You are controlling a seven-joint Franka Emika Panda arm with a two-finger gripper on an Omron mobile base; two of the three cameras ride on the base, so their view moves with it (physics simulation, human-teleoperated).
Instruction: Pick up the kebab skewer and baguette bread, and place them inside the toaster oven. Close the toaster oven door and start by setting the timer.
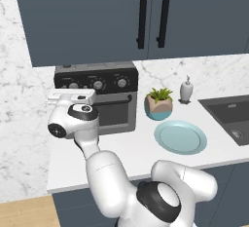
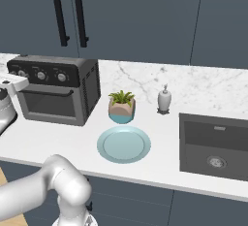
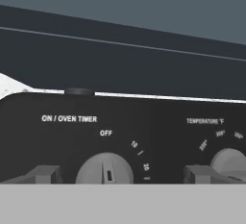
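Toaster oven (image 1: 97, 102) sits at the counter's (image 1: 131, 150) left end against the marble wall, front facing the robot: boxy grey body, black control strip w/ three silver knobs. Toaster oven door (image 2: 47, 103) upright and shut, dark frame, glass window, thin bar handle running horizontal. Gripper (image 3: 123, 175) spread wide, holding nothing, tips either side of the ribbed timer knob (image 3: 104, 170), pointer near OFF.

The gripper (image 3: 120, 174) sits close before the toaster oven (image 2: 58, 91), its wide-spread jaws flanking the timer knob (image 3: 104, 169). The toaster oven door (image 2: 48, 104) stands closed. Bench (image 2: 58, 140) space left of the plate (image 2: 123, 144) lies open; potted plant (image 2: 121, 106) and dispenser (image 2: 164, 99) crowd the back.
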